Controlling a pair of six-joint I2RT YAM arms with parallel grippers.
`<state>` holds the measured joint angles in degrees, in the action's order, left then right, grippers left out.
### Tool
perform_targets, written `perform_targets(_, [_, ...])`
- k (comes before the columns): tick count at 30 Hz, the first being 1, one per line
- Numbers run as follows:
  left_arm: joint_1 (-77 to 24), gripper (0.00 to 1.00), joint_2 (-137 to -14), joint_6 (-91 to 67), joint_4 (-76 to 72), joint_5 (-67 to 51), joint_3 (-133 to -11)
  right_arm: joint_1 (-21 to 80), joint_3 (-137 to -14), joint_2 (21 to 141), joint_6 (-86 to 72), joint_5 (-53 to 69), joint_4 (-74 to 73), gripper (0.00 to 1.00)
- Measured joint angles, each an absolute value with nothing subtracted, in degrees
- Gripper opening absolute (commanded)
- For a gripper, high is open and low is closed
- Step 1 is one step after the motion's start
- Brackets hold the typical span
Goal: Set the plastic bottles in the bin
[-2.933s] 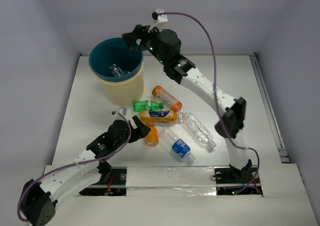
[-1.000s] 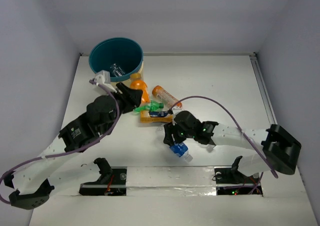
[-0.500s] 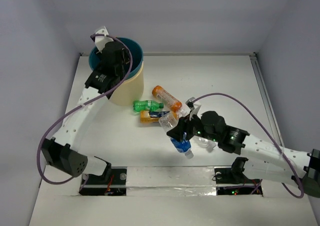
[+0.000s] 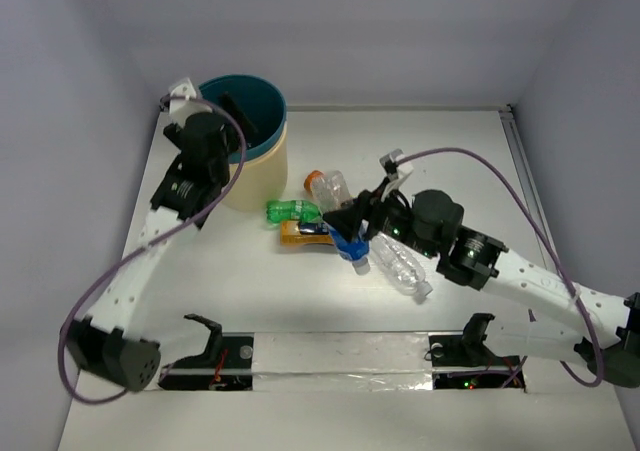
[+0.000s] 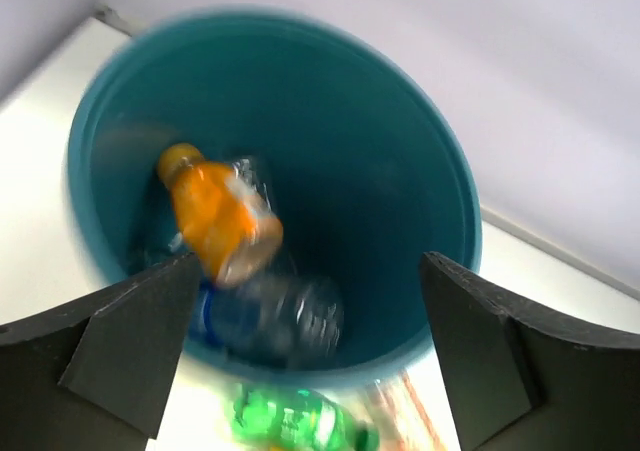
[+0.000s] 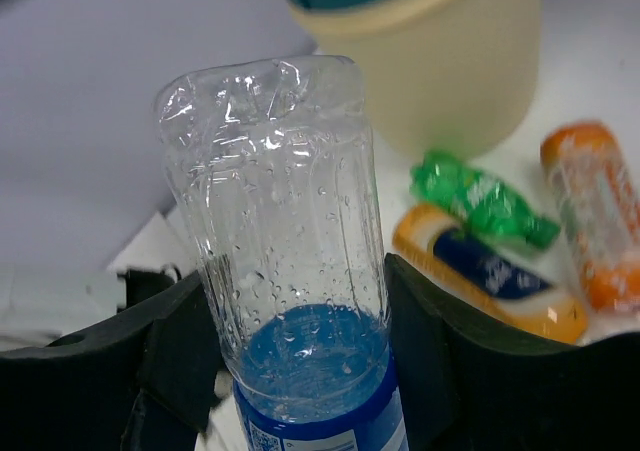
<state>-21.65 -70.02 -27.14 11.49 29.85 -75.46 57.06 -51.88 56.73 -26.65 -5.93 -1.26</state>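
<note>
- The left arm (image 4: 140, 261) rises from its base at 7 o'clock on the table (image 4: 450, 151) and stretches up to 11 o'clock, with its wrist bent over the bin (image 4: 255, 176).
- The left gripper (image 5: 310, 271) hangs above the bin's mouth with its fingers spread wide apart and nothing between them.
- In the left wrist view, an orange bottle (image 5: 222, 221) shows inside the bin. It is blurred, and its long axis runs from 11 to 5 o'clock in that view. I cannot tell which end carries the cap.
- A clear bottle in the bin (image 5: 270, 316) lies below it at the bottom, also blurred.
- The right arm (image 4: 520, 276) reaches low from 4 o'clock toward the table's middle.
- The right gripper (image 6: 295, 316) is clamped on the held bottle (image 6: 275, 201), a clear one, with both fingers pressed to the sides of its blue label.
- In the top view, the held bottle's long axis runs from about 11 to 5 o'clock, tilted. Its base points toward the bin and its white cap toward the near edge.
- On the table just beside it lie:
  - a green bottle (image 4: 290, 210)
  - a dark-labelled orange bottle (image 4: 305, 232)
  - a second orange bottle (image 4: 317, 182), partly hidden behind the held one
  - a clear bottle on the table (image 4: 402, 268) at 5 o'clock of the gripper
</note>
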Motion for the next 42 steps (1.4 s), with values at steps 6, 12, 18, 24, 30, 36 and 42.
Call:
perform_targets(6, [-21.65,0.75,-47.07,-32.77,9.41,22.63,-53.3,52.97,-71.2,70.5,-23.55,-5.82,2.61,0.47])
perform_targets(12, [-21.69,0.7,-29.12,-37.8,12.12,18.15,-37.82,52.1,-95.85,87.99,-22.13,-5.41,5.93,0.48])
perform_targets(18, [-21.87,0.7,-17.41,-40.1,15.73,15.42,-32.36,51.22,-118.58,106.48,-21.93,-7.09,7.57,0.48])
perform_targets(24, [-22.11,0.7,-12.88,-41.23,15.18,12.88,-30.94,48.05,-138.15,125.25,-23.22,-9.78,8.19,0.49])
perform_targets(30, [-22.13,0.71,-15.38,-41.78,13.17,9.37,-27.9,45.74,-142.06,135.15,-24.29,-11.77,9.58,0.52])
perform_targets(36, [-22.13,0.72,-17.19,-42.11,12.32,6.79,-26.02,45.54,-139.52,137.34,-23.94,-10.9,10.87,0.89])
perform_targets(42, [-22.13,0.72,-19.2,-42.28,10.26,4.4,-26.02,45.82,-136.97,135.28,-22.02,-8.71,11.97,0.95])
